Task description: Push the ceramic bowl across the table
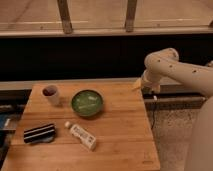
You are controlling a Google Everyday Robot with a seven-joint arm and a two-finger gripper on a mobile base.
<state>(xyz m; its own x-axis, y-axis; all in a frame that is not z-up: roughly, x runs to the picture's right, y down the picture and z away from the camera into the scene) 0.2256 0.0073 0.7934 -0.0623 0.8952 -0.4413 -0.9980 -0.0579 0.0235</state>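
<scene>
I am seeing the ceramic bowl (87, 102) sitting upright on the table (122, 135), in the far half and a little left of the middle. A small white cup (50, 94) is standing to the bowl's left, apart from it. Toward the front, a pale bottle (81, 136) is lying on its side, with a black striped object (39, 133) lying left of it. The gripper (137, 84) is hanging at the table's far right corner, well apart from the bowl, on the white arm (172, 67) reaching in from the right. The gripper is spread wide.
</scene>
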